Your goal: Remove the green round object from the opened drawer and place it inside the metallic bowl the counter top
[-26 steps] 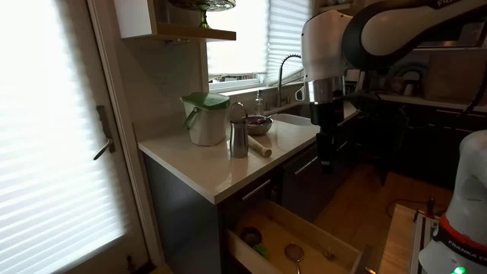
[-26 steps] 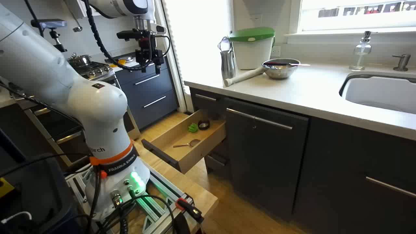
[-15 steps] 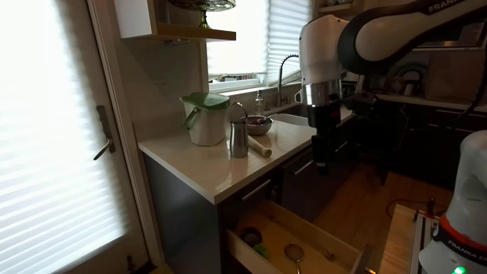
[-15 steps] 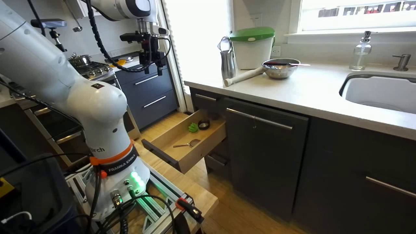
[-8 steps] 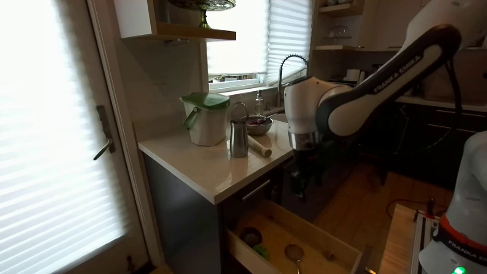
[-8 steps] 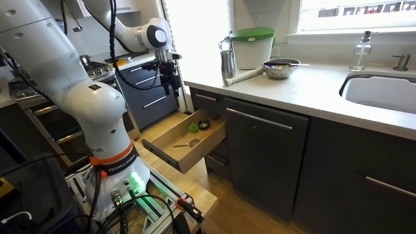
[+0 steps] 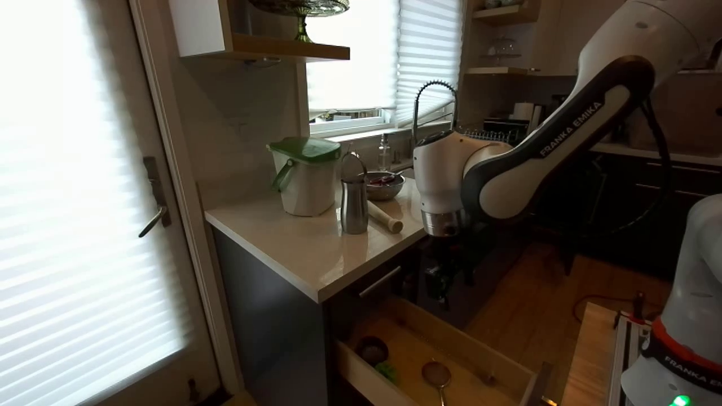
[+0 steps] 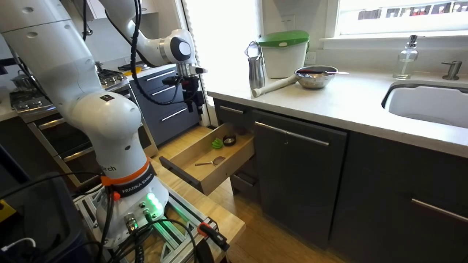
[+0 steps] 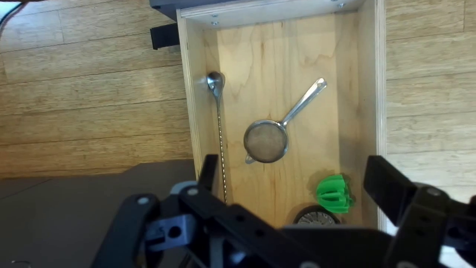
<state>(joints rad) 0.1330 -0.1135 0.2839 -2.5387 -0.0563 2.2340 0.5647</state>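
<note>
I judge this the pick-up step: my jaws hang wide apart above the drawer [image 9: 253, 78]; next, centre over the green object [image 9: 333, 186] and descend.

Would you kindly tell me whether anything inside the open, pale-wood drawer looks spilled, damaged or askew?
Nothing visible looks spilled or damaged; only the round silver mesh strainer seems askew, lying diagonally across the drawer.
</note>
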